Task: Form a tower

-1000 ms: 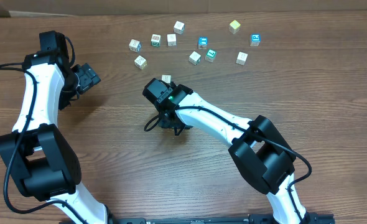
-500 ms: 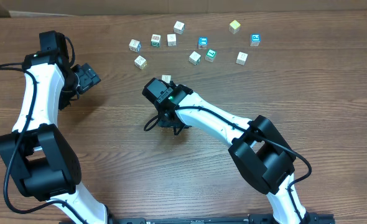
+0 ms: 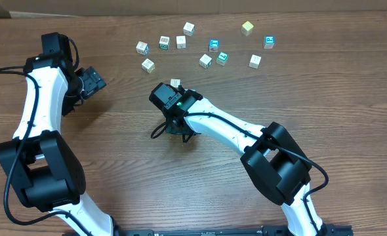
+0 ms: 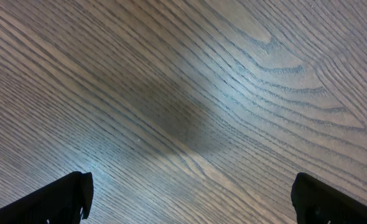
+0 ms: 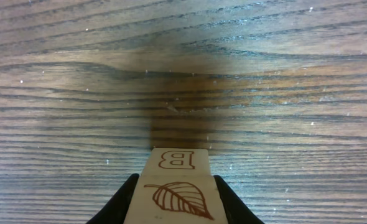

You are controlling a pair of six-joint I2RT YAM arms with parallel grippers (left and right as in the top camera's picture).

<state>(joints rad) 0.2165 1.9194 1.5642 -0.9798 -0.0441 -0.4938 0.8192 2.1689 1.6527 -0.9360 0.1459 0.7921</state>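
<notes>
Open wood-grain table (image 3: pixel 325 92) stretches ahead of the right gripper (image 5: pixel 175 186), whose fingers (image 5: pixel 126 200) are drawn in against both flanks of a leaf-and-B cube (image 5: pixel 177 200), likely gripped as the tower's first block; no tower stands in any view. Beyond the hand lie the loose cubes (image 3: pixel 205 61), one just past its wrist, with bare room on its other sides. The left gripper (image 4: pixel 193 198) hangs fully spread and empty, well off to its left.

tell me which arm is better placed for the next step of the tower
Right: the right gripper grips the leaf cube. The left gripper is open, empty, far from the loose cubes.
</notes>
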